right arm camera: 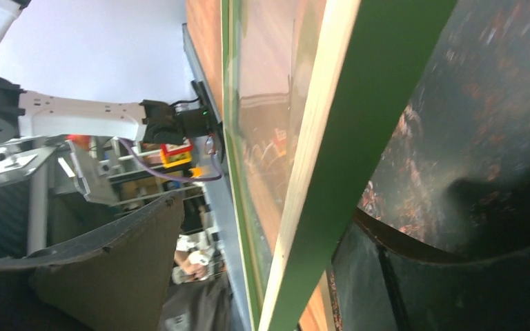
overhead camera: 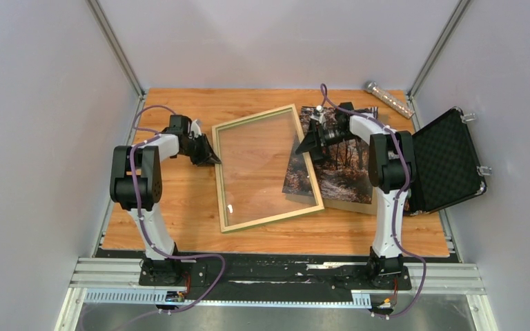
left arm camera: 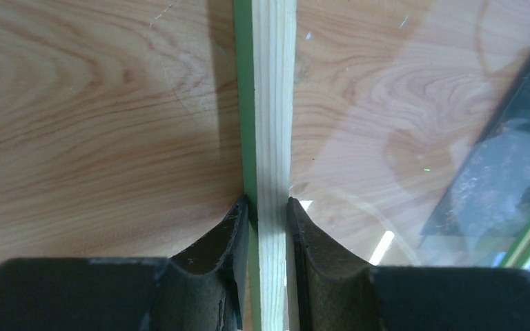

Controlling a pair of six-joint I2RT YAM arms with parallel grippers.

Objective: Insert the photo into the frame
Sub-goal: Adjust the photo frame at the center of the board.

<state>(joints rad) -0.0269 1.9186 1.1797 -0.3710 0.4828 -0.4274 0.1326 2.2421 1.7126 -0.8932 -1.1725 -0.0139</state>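
glass fills the frame (overhead camera: 272,216), which lies pale-wood back up across the middle of the table (overhead camera: 179,207). its right rail overlaps the left edge of the photo (overhead camera: 339,171) — the print sits face up on a brown backing board (overhead camera: 348,205). the left gripper (left arm camera: 269,207) is clenched on the frame's left rail a little beyond its middle, toward the far end, pads touching the wood on both sides. the right gripper (right arm camera: 269,207) straddles the right rail with its jaws spread; one finger stands well clear of the wood, so it grips nothing. the frame looks stiff but thin-railed, and the pane likely makes it heavier and breakable — a rail is the place to hold, never the glass. the photo is probably light and floppy and lies flat on the board, so an edge or corner seems the way in.
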